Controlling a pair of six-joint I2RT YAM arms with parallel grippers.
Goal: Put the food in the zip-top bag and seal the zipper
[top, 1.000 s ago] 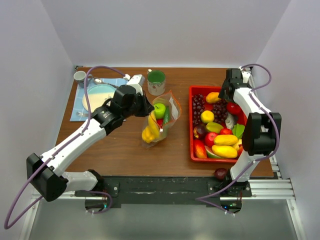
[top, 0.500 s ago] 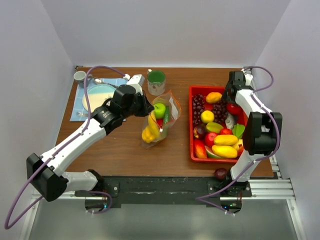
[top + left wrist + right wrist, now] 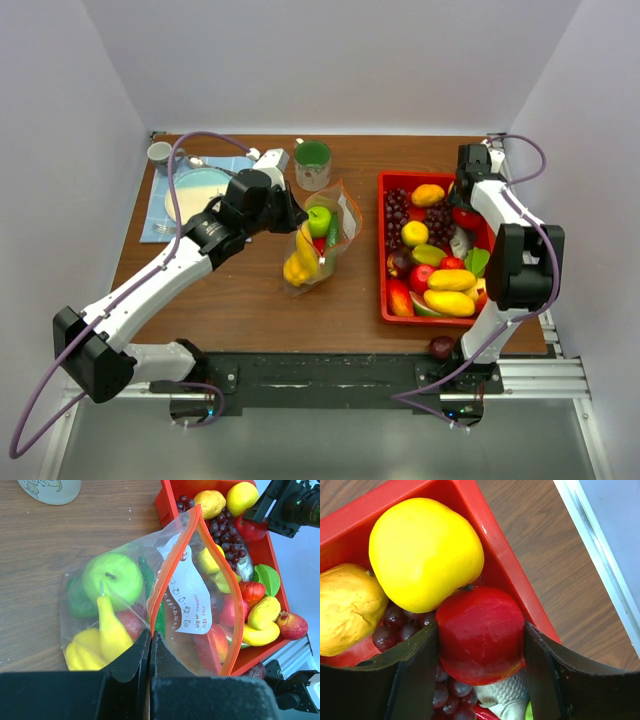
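The zip-top bag (image 3: 322, 238) lies mid-table with a green apple (image 3: 112, 575), yellow fruits (image 3: 111, 627) and other food inside. My left gripper (image 3: 289, 212) (image 3: 150, 636) is shut on the orange-red zipper (image 3: 159, 587) and holds the mouth open toward the red tray (image 3: 383, 262). The tray holds much food. My right gripper (image 3: 464, 203) (image 3: 481, 628) is at the tray's back right corner. Its fingers press both sides of a red apple (image 3: 481, 635) (image 3: 466, 216), which rests among the purple grapes (image 3: 395, 625) beside a yellow fruit (image 3: 425, 552).
A green cup (image 3: 313, 163) stands behind the bag. A plate (image 3: 195, 193) on a blue cloth and a small cup (image 3: 159, 152) are at the back left. A dark red fruit (image 3: 441, 347) lies at the table's front edge. The tray rim (image 3: 495, 535) is close to my right fingers.
My right gripper has closed onto the red apple at the back right corner of the tray. The left arm and the bag have not moved.
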